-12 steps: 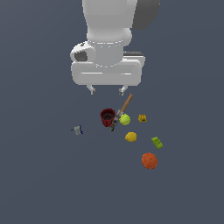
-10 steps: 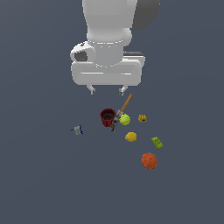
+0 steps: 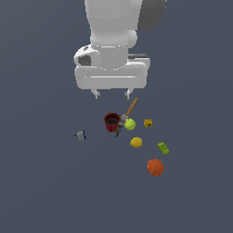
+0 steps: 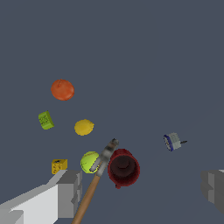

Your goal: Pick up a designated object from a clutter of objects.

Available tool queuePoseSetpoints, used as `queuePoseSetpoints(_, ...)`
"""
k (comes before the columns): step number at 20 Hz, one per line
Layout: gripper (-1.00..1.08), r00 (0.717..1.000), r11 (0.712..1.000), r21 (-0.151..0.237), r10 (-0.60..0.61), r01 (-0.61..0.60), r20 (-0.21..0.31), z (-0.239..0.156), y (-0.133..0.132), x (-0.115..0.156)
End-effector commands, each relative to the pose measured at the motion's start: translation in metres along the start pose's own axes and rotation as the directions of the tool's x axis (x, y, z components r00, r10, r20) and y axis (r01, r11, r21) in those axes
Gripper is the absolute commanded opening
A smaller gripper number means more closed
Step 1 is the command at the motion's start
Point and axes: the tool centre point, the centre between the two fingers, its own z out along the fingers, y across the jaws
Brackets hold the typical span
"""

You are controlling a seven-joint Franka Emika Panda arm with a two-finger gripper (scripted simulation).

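The designated object, a round orange-red ball [image 3: 155,167] [image 4: 62,89], lies on the grey floor at the near right edge of the clutter in the exterior view. My gripper [image 3: 111,95] [image 4: 142,189] hangs open well above the floor, over the dark red cup [image 3: 112,122] [image 4: 124,167], far from the orange ball. Nothing sits between its fingers [image 4: 70,192]. The clutter of objects also holds a wooden-handled tool [image 3: 126,116] [image 4: 97,175], a yellow-green ball [image 3: 130,124] [image 4: 89,161] and a yellow lemon [image 3: 136,142] [image 4: 84,127].
A green block [image 3: 163,148] [image 4: 46,120] lies close to the orange ball. A small yellow piece [image 3: 148,123] [image 4: 59,166] sits beyond it. A tiny grey-blue item [image 3: 81,135] [image 4: 173,141] lies apart at the exterior view's left.
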Motion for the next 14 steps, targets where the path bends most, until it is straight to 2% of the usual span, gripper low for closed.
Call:
queuePoseSetpoints(1,1.00,1.000,1.000,0.002,-0.005,0.005,0.001,0.000,0.000,-0.001)
queuePoseSetpoints(14,1.00,0.996,0.996,0.001,0.086,-0.086,0.005,0.011,-0.009,0.013)
